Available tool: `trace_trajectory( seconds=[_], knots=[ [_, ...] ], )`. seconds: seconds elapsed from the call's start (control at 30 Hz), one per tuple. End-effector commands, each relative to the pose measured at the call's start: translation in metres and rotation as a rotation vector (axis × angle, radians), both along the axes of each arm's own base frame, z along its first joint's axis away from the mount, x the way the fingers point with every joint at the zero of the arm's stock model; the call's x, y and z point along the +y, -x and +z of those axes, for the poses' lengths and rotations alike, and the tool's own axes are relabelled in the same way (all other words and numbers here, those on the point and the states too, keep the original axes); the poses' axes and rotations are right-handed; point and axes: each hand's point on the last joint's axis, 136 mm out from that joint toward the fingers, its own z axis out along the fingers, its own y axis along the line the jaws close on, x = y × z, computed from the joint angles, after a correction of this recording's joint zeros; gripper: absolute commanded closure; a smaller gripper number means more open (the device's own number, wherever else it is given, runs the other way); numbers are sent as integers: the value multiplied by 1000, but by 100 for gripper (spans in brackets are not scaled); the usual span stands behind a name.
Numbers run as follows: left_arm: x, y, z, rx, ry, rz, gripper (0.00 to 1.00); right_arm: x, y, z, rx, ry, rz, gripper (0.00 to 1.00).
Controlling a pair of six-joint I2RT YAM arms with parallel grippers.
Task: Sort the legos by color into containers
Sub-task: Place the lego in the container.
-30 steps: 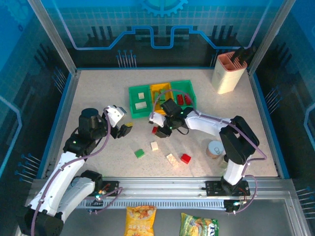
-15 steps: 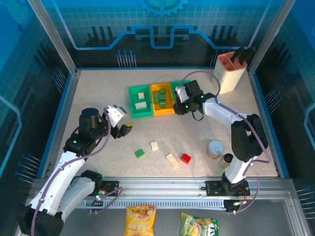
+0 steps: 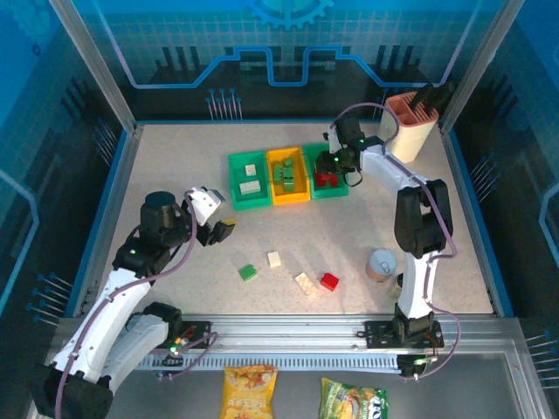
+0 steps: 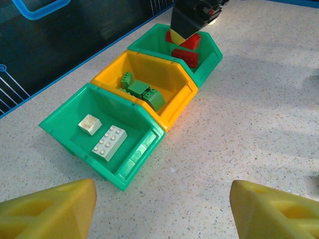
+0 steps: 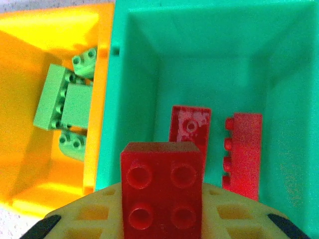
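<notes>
We've brought the red brick [image 5: 162,191] up over the right green bin [image 5: 209,30].
Right gripper [image 3: 332,170] clamps it above matching reds [image 5: 189,124], ready to release; left gripper [image 4: 164,209] half-open, empty.

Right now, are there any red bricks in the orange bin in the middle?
No, the yellow-orange bin holds only green bricks; the red bricks lie in the green bin beside it.

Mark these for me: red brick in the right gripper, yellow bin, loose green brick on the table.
red brick [image 5: 162,191]: right wrist view, studded top face.
yellow bin [image 4: 182,102]: left wrist view, near outer wall.
loose green brick [image 3: 248,272]: top view, middle of the brick.
</notes>
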Motion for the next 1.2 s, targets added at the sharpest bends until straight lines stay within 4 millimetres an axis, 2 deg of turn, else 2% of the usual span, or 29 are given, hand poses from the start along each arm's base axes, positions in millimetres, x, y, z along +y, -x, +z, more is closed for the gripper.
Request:
trace_trajectory(
  seconds=[0.0, 0.07, 0.27, 0.33, 0.37, 0.43, 0.63, 0.87, 1.1, 1.13, 1.17],
  knots=[
    [-3, 0, 4, -4, 3, -10, 28, 2, -14, -4, 41, -25, -37, 69],
    [-2, 1, 4, -2, 2, -9, 28, 4, -24, -6, 44, -18, -43, 69],
    [-2, 0, 3, -1, -1, -5, 28, -9, -47, -20, 66, 100, -131, 68],
    [-1, 0, 3, -1, -4, -3, 28, -10, -51, -21, 61, 117, -135, 67],
    [-1, 0, 4, -3, -5, -1, 28, -10, -53, -33, 79, 129, -139, 67],
    [0, 1, 4, -5, -6, 1, 28, -11, -56, -38, 85, 138, -145, 66],
    [0, 1, 4, -8, -7, 0, 28, -7, -59, -45, 94, 165, -150, 60],
    [-1, 1, 6, -11, 0, -1, 28, -8, -58, -28, 61, 196, -155, 53],
    [-1, 1, 6, -10, 3, -3, 28, -8, -50, -3, 23, 230, -143, 51],
    [-1, 1, 7, -11, 3, -3, 28, -8, -48, -6, 30, 237, -141, 52],
    [-1, 1, 7, -10, 3, -3, 28, -7, -46, 6, 11, 233, -139, 51]
  ],
)
